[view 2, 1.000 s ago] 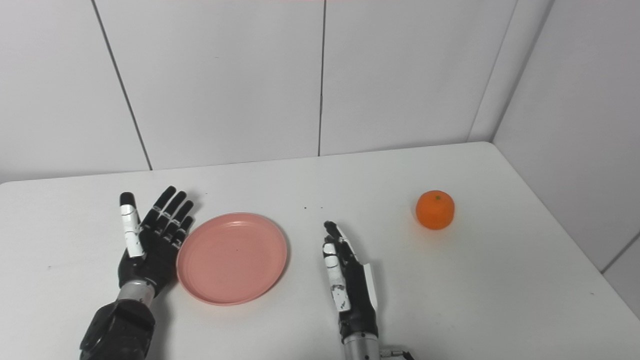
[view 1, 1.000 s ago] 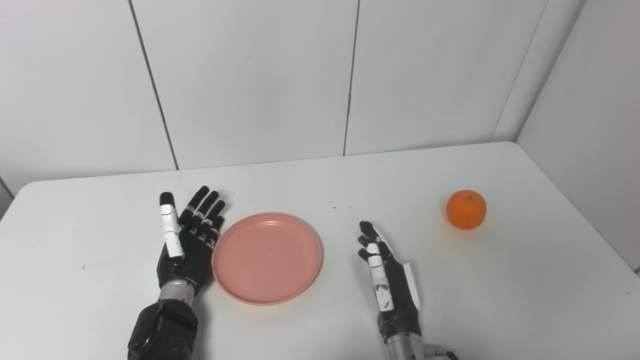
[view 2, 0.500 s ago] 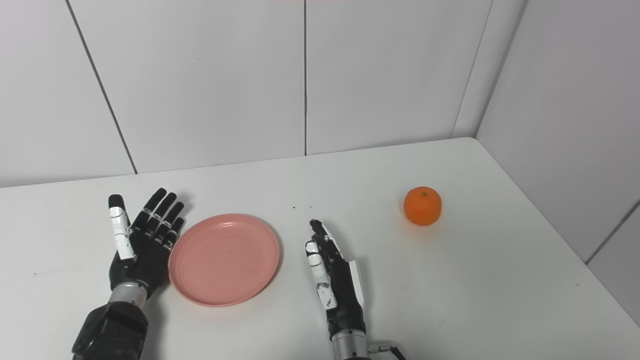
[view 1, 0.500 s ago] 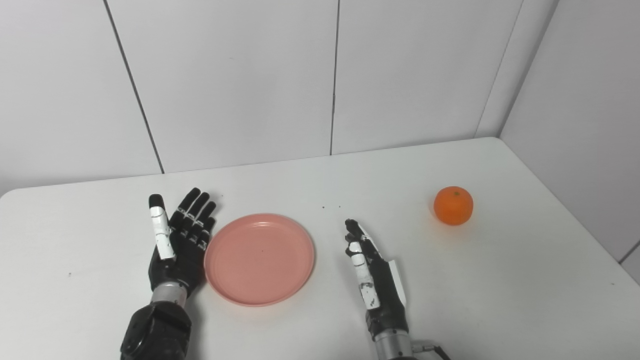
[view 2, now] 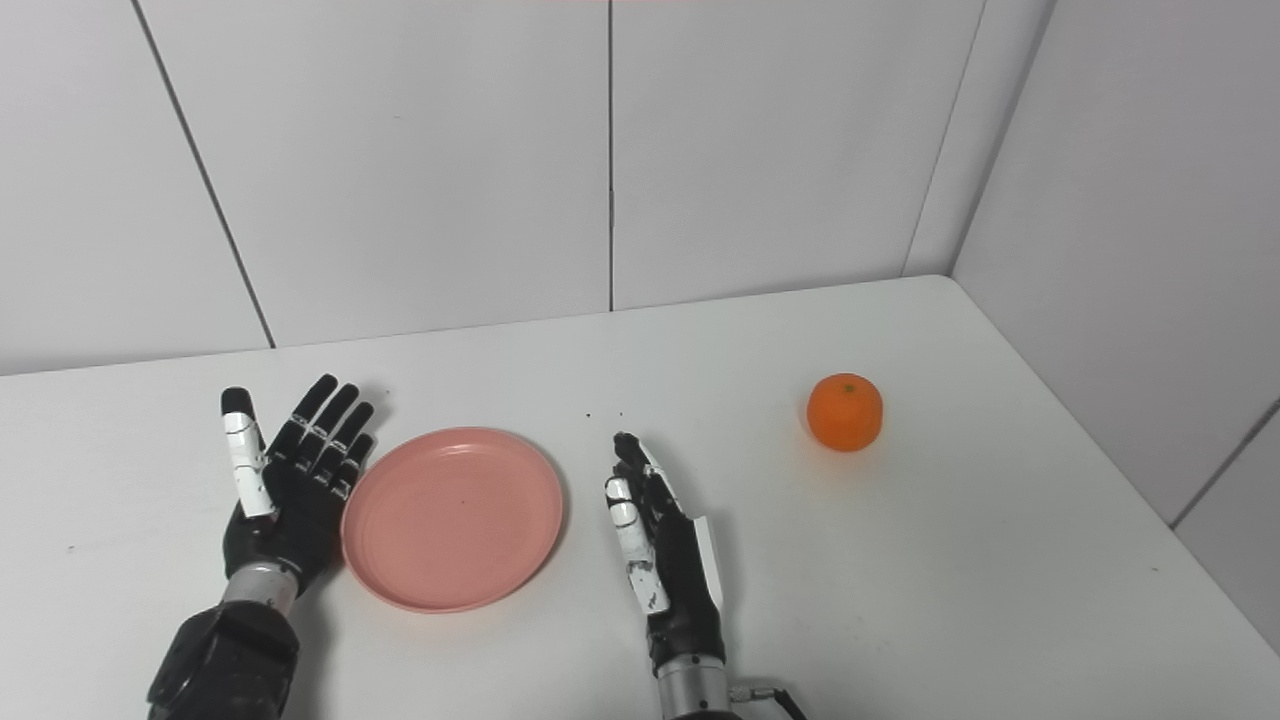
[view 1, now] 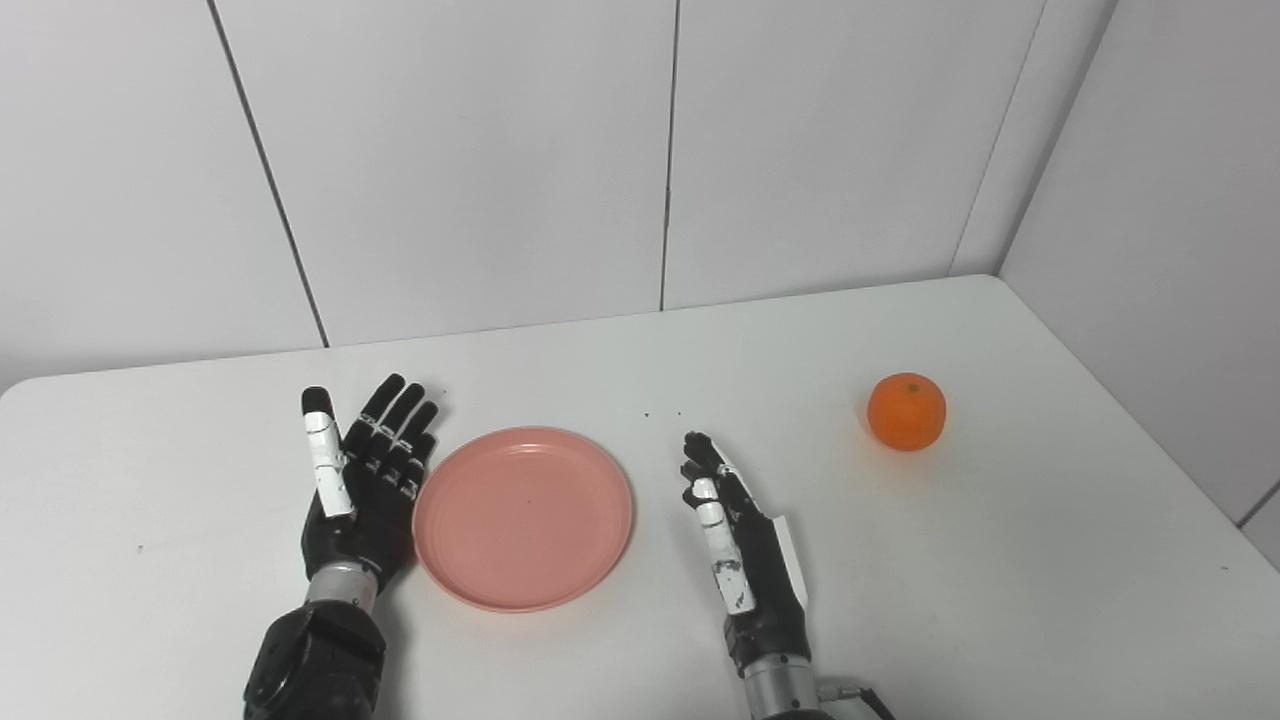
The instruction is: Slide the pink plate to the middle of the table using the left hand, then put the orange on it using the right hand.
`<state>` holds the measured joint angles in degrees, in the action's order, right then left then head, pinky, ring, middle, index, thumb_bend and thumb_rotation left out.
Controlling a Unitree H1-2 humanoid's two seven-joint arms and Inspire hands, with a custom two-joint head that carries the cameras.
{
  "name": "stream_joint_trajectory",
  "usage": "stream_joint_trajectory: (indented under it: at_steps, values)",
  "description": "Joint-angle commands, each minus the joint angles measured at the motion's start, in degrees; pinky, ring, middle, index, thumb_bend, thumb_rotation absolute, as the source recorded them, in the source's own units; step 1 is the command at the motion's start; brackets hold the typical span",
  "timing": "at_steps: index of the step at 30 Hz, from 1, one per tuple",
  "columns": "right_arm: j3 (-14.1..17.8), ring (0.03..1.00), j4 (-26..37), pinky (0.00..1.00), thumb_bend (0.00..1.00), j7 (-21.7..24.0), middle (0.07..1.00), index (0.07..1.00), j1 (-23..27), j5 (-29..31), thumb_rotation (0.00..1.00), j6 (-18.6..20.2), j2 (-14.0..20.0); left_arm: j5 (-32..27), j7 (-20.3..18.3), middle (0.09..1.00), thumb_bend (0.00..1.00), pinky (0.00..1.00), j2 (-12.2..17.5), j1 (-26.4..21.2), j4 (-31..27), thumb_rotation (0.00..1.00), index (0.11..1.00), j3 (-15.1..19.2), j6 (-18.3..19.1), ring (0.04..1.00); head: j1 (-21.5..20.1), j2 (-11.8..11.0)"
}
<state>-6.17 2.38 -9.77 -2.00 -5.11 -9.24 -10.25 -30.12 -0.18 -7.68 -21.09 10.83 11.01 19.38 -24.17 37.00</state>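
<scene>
A round pink plate (view 1: 522, 516) lies flat on the white table (view 1: 1000, 580), a little left of its middle. My left hand (view 1: 362, 487) is open, palm turned up, its edge against the plate's left rim. My right hand (view 1: 742, 550) is open and empty, fingers straight, standing on edge just right of the plate without touching it. The orange (view 1: 906, 411) sits alone at the table's right side, well away from my right hand. The plate (view 2: 452, 517) and orange (view 2: 845, 411) also show in the right eye view.
White panelled walls close the table at the back and on the right. The table's right edge runs well to the right of the orange. A few small dark specks (view 1: 662, 414) lie on the table beyond the plate.
The camera view shifted between 1.0 s and 0.5 s ago. Since then my left hand and the plate have edged slightly right, and my right hand has moved slightly left toward the plate.
</scene>
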Motion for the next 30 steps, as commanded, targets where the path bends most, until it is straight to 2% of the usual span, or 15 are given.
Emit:
stream_joint_trajectory:
  at_steps: [1,7,15,18,19,22,25,28,30]
  values:
    - [0.7,0.856,-2.0,0.85,0.72,-0.3,0.846,0.846,-1.3,-0.2,0.89,-3.7,0.2,1.3,1.1,0.803,0.85,1.0,-0.7,1.8,3.1,0.81,0.725,-0.3,1.7,0.868,0.1,-0.1]
    - [0.8,0.836,3.3,0.84,0.79,0.3,0.825,0.826,-1.3,-0.4,0.88,-3.9,0.8,1.6,0.8,0.812,0.84,1.0,-0.1,2.0,3.6,0.81,0.743,-0.2,1.2,0.875,-0.1,-0.4]
    - [1.7,0.855,10.1,0.84,0.83,1.9,0.827,0.825,1.1,-3.2,0.83,-0.3,4.8,1.1,0.1,0.848,0.86,1.0,0.5,1.5,4.9,0.8,0.763,0.7,1.0,0.892,-0.8,-0.8]
    - [2.1,0.863,12.0,0.81,0.84,2.2,0.836,0.829,2.6,-7.0,0.83,2.0,6.9,1.2,0.1,0.847,0.85,1.0,0.3,1.5,5.2,0.81,0.761,0.8,0.6,0.895,-0.9,-1.0]
    - [2.3,0.87,12.6,0.81,0.82,2.3,0.844,0.846,3.1,-8.9,0.88,2.8,7.7,1.3,0.2,0.844,0.85,1.0,0.1,1.5,5.3,0.8,0.756,0.8,0.4,0.894,-0.9,-1.0]
    - [2.8,0.88,14.1,0.85,0.82,3.1,0.853,0.848,4.9,-12.8,0.93,5.7,10.0,1.4,0.6,0.833,0.85,1.0,-0.3,1.4,5.5,0.79,0.742,1.0,-0.2,0.888,-1.1,-1.3]
    - [3.7,0.88,15.3,0.88,0.83,3.9,0.853,0.831,7.0,-15.6,0.94,8.6,12.1,1.4,0.9,0.825,0.85,1.0,-0.7,1.2,5.5,0.79,0.731,1.0,-0.5,0.884,-1.1,-1.4]
    - [4.7,0.879,15.5,0.89,0.83,4.5,0.849,0.826,9.1,-17.4,0.94,10.0,14.0,1.6,0.7,0.824,0.85,0.98,-0.7,1.0,5.7,0.79,0.728,0.8,-0.6,0.882,-1.1,-1.4]
    - [5.2,0.857,15.3,0.85,0.84,5.0,0.84,0.825,10.8,-18.8,0.93,10.7,15.8,1.7,0.5,0.821,0.86,0.97,-0.5,0.8,5.9,0.79,0.741,0.8,-0.7,0.875,-0.9,-1.5]
